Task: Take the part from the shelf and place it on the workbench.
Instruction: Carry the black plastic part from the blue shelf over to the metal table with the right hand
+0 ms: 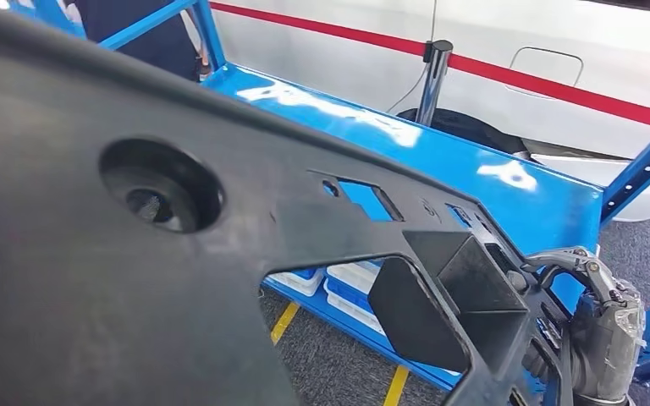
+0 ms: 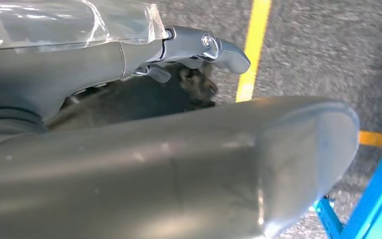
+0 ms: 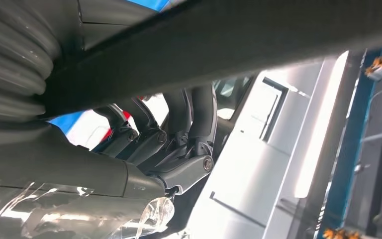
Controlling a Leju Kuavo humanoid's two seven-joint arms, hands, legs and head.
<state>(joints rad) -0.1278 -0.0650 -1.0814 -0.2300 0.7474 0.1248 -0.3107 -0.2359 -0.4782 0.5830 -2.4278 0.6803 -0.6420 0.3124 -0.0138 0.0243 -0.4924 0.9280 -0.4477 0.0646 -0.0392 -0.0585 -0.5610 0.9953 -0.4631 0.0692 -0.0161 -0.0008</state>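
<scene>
Head view: right hand (image 1: 597, 326) grips black part (image 1: 93, 279).

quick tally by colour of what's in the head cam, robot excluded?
Black: 1, the panel part gripped by the right hand
Silver: 1, the post behind the shelf
Blue: 1, the shelf frame
White: 1, the car body behind the red barrier belt
Blue-and-white: 2 bins visible under the shelf
Total: 6

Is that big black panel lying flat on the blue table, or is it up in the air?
Up in the air. The black panel slants above the blue table, with the right hand gripping its edge.
</scene>
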